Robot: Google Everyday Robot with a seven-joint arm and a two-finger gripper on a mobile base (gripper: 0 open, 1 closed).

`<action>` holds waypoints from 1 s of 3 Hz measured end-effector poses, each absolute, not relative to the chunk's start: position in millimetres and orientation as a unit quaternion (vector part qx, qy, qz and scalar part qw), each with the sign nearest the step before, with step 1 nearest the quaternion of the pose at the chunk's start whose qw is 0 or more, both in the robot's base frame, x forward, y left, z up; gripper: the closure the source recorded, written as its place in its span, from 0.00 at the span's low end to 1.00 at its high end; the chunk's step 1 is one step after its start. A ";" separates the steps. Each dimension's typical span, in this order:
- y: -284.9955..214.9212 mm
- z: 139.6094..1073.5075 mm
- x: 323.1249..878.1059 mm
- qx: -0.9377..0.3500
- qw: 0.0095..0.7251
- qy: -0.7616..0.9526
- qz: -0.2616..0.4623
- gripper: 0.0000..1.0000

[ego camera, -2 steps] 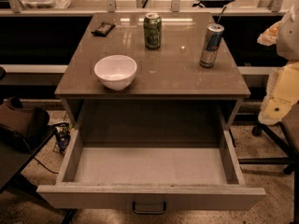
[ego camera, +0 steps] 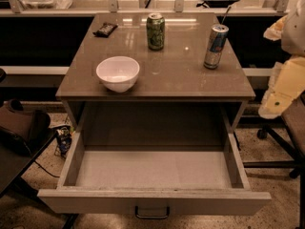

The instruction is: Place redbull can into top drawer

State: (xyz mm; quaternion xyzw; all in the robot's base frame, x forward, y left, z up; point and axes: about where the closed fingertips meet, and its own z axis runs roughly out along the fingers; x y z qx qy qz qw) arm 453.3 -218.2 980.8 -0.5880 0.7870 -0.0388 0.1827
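The redbull can (ego camera: 216, 46), slim, silver and blue, stands upright near the right edge of the cabinet top (ego camera: 190, 75). The top drawer (ego camera: 152, 168) is pulled fully out below it, its pale floor bare, with the dark handle (ego camera: 152, 212) at the front centre. My gripper (ego camera: 279, 30) is at the far right edge, on the pale arm (ego camera: 286, 85). It is right of the redbull can, at about its height and apart from it.
A shorter green can (ego camera: 155, 31) stands at the back centre of the top. A white bowl (ego camera: 118, 73) sits front left, and a dark snack bar (ego camera: 105, 29) back left. An office chair base (ego camera: 281, 151) is on the right, and a dark bag (ego camera: 21, 128) on the left.
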 end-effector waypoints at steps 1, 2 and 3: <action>-230.2 988.4 479.2 -0.556 0.230 0.798 -0.039 0.00; -255.2 989.6 512.3 -0.505 0.324 0.800 -0.016 0.00; -271.2 993.4 532.0 -0.466 0.400 0.789 0.004 0.00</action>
